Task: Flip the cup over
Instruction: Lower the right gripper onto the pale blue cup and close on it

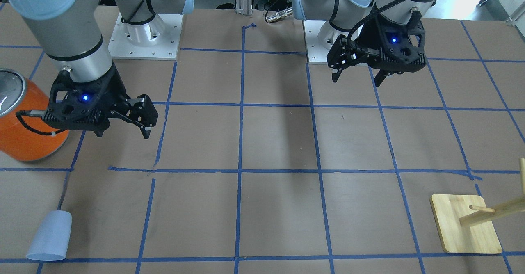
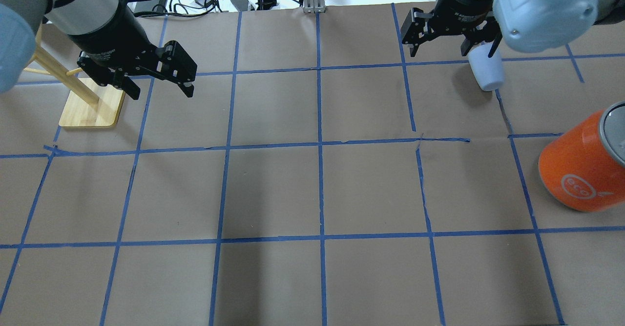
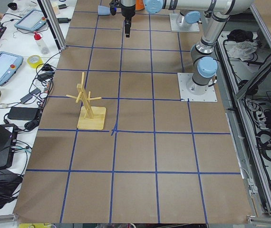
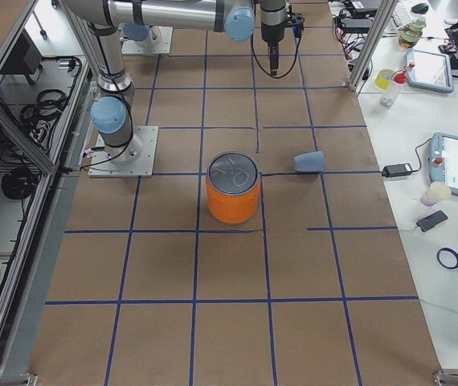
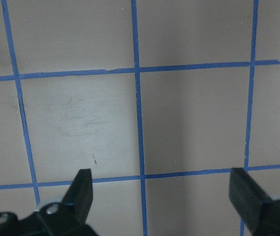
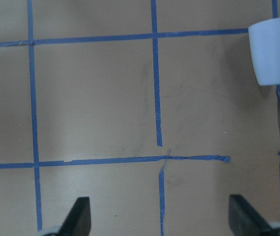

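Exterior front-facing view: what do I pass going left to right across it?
Orange can → right tool → left tool → wooden stand. The cup overlaps the can's span, so it is left unplaced.

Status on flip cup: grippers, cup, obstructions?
Left gripper open, empty. Right gripper open, empty. Cup on its side, untouched. Orange can apart from cup, not blocking.

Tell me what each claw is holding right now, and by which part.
Nothing is held. The left claw and the right claw both hang open and empty above the table; the cup rests on it, apart from both.
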Robot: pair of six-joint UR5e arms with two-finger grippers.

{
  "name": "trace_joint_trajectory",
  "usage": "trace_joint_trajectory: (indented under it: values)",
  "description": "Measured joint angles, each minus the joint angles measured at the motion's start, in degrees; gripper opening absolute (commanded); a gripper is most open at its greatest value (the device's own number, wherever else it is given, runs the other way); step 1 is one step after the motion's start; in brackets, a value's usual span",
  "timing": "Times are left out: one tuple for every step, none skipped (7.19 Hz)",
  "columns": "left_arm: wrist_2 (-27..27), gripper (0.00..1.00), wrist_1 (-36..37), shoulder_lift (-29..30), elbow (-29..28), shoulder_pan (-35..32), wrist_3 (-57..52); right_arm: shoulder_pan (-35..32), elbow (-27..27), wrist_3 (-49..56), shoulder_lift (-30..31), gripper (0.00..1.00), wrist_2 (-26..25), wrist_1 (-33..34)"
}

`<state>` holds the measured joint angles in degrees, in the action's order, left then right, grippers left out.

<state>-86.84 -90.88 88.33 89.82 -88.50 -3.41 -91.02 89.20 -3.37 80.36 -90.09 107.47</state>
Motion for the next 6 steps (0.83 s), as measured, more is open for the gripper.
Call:
trace_joint_trajectory:
  values:
    - [0.0, 1.00, 0.0, 0.0, 0.0, 0.0, 0.0, 1.3, 1.1, 0.7, -2.8, 1.00, 0.0, 4.0]
    - [0.0, 1.00, 0.0, 0.0, 0.0, 0.0, 0.0, 3.6, 1.3, 1.5, -6.3, 1.00, 0.1, 6.5]
    - [0.0, 1.00, 0.0, 0.0, 0.0, 0.0, 0.0, 6.6, 1.1, 2.8, -9.5, 1.00, 0.2, 7.5]
    - [0.0, 1.00, 0.0, 0.0, 0.0, 0.0, 0.0, 9.7, 0.8, 5.8, -11.9, 1.00, 0.3, 8.6]
    - [0.0, 1.00, 0.0, 0.0, 0.0, 0.0, 0.0, 12.5, 0.6, 9.4, -14.1, 1.00, 0.3, 10.7]
    - [0.0, 1.00, 0.0, 0.0, 0.0, 0.0, 0.0, 15.2, -0.2, 12.9, -16.8, 1.00, 0.3, 13.5]
